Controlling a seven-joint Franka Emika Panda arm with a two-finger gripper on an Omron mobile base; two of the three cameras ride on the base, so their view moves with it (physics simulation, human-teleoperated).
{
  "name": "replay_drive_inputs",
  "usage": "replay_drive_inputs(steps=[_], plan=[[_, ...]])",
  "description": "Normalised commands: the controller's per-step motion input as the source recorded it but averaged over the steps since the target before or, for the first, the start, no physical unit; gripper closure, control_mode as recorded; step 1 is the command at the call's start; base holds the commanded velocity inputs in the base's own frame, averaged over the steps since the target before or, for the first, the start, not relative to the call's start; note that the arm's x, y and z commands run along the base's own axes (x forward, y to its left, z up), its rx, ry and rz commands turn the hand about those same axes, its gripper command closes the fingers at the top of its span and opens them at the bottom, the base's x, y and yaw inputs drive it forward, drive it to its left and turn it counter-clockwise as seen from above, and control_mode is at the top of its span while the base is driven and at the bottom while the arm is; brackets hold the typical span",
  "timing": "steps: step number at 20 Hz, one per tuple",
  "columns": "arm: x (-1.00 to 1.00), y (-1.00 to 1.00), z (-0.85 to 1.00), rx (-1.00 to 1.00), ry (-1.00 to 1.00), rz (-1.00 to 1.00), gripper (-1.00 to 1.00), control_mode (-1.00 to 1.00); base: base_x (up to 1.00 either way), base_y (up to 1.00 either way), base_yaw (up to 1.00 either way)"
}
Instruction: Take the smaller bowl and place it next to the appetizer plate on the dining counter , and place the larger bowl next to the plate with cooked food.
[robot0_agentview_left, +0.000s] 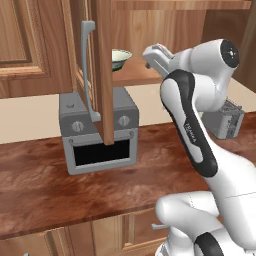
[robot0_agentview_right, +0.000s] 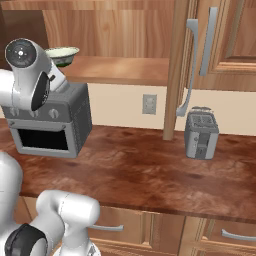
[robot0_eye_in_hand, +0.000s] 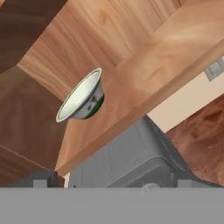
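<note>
A: What carries things here?
B: Two surfaces. An open cabinet's wooden shelf (robot0_agentview_right: 120, 70) holds one bowl (robot0_agentview_right: 62, 55) standing upright toward its left end, rim up, pale inside with a darker green base.
A: And under the shelf?
B: A reddish-brown wood-grain countertop (robot0_agentview_right: 150, 175). A grey toaster oven (robot0_agentview_left: 99, 132) sits at its far left against the wall, below the bowl. A grey toaster (robot0_agentview_right: 201, 134) stands well apart to the right, also near the wall.
</note>
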Motion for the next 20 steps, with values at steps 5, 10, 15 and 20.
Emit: replay_drive_inputs(steps=[5,10,15,20], plan=[[0.39,0.0,0.45,-0.05,0.0,0.0,-1.0,-1.0,0.0,0.0,0.0],[0.41,0.04,0.15,-0.09,0.0,0.04,-1.0,-1.0,0.0,0.0,0.0],[0.41,0.1,-0.05,-0.16,0.01,0.07,-1.0,-1.0,0.0,0.0,0.0],[0.41,0.1,-0.13,-0.11,-0.04,0.04,-1.0,-1.0,0.0,0.0,0.0]])
